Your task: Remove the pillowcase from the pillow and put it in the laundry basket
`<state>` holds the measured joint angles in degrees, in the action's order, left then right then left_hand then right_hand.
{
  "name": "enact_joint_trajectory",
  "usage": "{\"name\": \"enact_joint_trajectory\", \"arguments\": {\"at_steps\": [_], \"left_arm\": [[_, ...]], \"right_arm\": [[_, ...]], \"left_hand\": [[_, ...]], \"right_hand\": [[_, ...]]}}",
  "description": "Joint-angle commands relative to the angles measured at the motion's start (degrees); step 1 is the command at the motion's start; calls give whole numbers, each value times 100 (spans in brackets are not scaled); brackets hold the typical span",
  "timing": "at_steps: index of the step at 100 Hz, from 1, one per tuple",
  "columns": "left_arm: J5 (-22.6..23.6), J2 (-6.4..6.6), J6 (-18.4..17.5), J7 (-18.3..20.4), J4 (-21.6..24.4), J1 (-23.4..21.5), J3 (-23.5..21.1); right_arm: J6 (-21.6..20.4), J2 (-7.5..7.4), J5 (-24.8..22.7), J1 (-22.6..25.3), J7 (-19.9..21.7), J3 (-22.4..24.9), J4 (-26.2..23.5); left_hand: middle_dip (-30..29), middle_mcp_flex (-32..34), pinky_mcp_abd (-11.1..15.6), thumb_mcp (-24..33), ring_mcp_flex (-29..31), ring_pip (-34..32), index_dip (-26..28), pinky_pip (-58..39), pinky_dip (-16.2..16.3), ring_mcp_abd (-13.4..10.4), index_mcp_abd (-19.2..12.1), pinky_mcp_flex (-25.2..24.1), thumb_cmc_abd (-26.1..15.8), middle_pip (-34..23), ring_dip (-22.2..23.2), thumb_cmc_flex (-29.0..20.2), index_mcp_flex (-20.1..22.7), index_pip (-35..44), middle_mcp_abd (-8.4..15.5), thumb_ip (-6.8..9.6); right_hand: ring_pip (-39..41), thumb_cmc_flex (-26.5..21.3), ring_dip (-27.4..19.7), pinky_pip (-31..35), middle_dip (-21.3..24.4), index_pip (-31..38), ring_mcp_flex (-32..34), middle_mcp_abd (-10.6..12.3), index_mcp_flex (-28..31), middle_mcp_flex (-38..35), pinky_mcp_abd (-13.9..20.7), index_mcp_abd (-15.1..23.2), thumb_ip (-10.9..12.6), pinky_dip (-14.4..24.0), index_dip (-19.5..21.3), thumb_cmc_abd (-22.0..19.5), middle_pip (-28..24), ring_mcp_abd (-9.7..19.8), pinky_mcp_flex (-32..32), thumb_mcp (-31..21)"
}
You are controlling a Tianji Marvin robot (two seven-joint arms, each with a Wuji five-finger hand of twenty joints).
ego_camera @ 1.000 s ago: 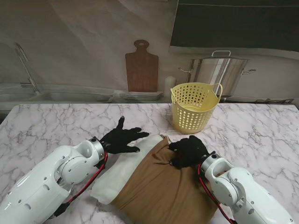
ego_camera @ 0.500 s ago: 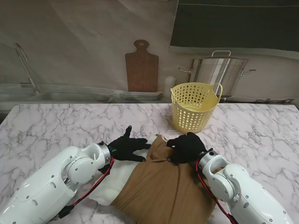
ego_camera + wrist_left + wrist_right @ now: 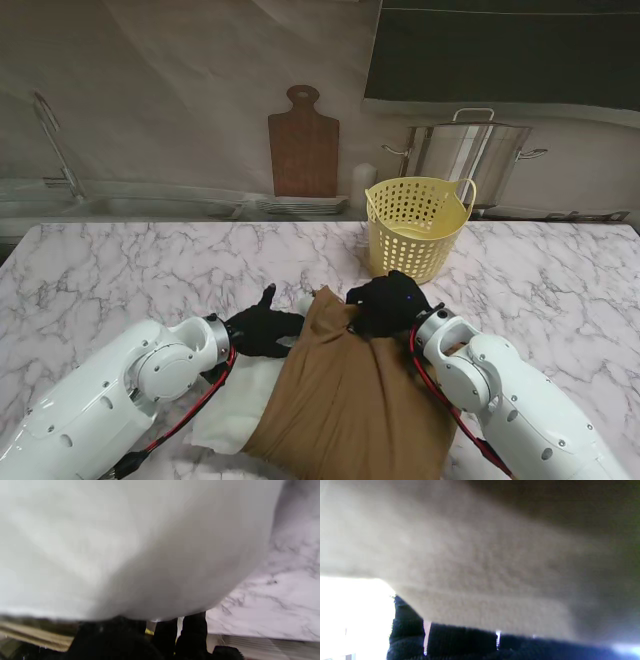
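A white marble tabletop (image 3: 130, 265) with grey veining runs up to a plain wall, where a wooden cutting board (image 3: 303, 142) leans and a steel stockpot (image 3: 468, 150) stands beyond the far edge.

Largest on the tabletop is the pillow (image 3: 235, 405), lying near the front edge around the middle. Most of it is covered by the brown pillowcase (image 3: 350, 400); only a white strip shows along the left side, and its front end is cut off by the frame. The yellow laundry basket (image 3: 413, 228) stands upright toward the far edge, right of centre, just beyond the pillowcase's far end and apart from it.

Both wrist views are largely blocked. The left one is filled with blurred white pillow, a patch of marble and a few black fingers (image 3: 192, 635) at its margin. The right one shows only blurred brown cloth over dark knuckles.

The right hand (image 3: 388, 303), in a black glove, sits knuckles-up on the far end of the pillowcase, fingers curled into bunched cloth that rises to a small peak beside it, so it seems to be clutching the fabric. The left hand (image 3: 262, 330), also gloved, lies on the white pillow at the pillowcase's left edge, thumb raised; whether its fingers grasp anything cannot be told.
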<state>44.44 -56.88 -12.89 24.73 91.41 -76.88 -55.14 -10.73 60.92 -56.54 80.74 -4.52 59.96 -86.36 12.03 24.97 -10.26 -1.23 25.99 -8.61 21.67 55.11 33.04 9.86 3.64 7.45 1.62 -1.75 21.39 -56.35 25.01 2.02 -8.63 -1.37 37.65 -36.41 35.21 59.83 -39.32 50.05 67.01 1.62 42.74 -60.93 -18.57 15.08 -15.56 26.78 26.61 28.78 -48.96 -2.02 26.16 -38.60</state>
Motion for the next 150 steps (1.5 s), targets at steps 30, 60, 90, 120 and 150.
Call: {"name": "enact_joint_trajectory", "arguments": {"at_steps": [30, 60, 90, 120, 150], "left_arm": [[-51, 188, 218, 1090, -216, 323, 650], [144, 242, 220, 1378, -53, 284, 576], [259, 259, 149, 1456, 11, 213, 499], [296, 238, 86, 1308, -7, 153, 465], [367, 226, -35, 1180, 65, 25, 409]], "right_arm": [[158, -123, -580, 730, 214, 769, -268], [282, -181, -1189, 1169, 191, 1386, -475], [503, -193, -1389, 1455, 265, 1735, -527], [762, -100, -907, 1615, 151, 1783, -652], [1055, 74, 395, 1913, 394, 1882, -1438]], "left_hand": [[-214, -629, -1, -113, -220, 14, -252, -9026, -68, 5, -142, -198, 137, -16, -31, 423, -434, 46, 332, 4], [-265, -744, 23, -103, -303, 34, -354, -8913, -61, 21, -108, -210, 372, 4, -58, 724, -580, 11, 298, 14], [-289, -843, 50, -72, -364, 50, -441, -8836, -42, 35, -80, -224, 548, 38, -75, 897, -706, -45, 249, 25], [-295, -887, 58, -48, -353, 33, -510, -8807, -4, 30, -71, -190, 528, 48, -71, 940, -823, -88, 224, 24], [-307, -1010, 69, -48, -369, 28, -595, -8770, 34, 40, 36, -187, 501, 81, -62, 956, -1083, -196, 122, 26]], "right_hand": [[99, -889, 158, 170, -322, 439, 106, 270, 126, -92, -65, 492, 499, -4, 202, -587, -600, 407, -115, -438], [474, -941, 308, 200, -482, 491, 147, 114, 237, -168, -38, 541, 540, 1, 246, -523, -732, 369, -51, -494], [644, -966, 359, 208, -580, 489, 182, 34, 289, -222, -37, 470, 550, -24, 258, -467, -744, 327, 36, -577], [-89, -129, 14, 245, -346, 120, -243, 27, -338, 242, -31, -194, 709, -46, -236, -775, -189, 139, -131, -91], [-2100, 2075, -997, -341, 1956, -3237, -2025, -1060, -1442, 2183, -342, -1738, 1210, -10, -98, -2643, 2695, -743, -1177, 2302]]}}
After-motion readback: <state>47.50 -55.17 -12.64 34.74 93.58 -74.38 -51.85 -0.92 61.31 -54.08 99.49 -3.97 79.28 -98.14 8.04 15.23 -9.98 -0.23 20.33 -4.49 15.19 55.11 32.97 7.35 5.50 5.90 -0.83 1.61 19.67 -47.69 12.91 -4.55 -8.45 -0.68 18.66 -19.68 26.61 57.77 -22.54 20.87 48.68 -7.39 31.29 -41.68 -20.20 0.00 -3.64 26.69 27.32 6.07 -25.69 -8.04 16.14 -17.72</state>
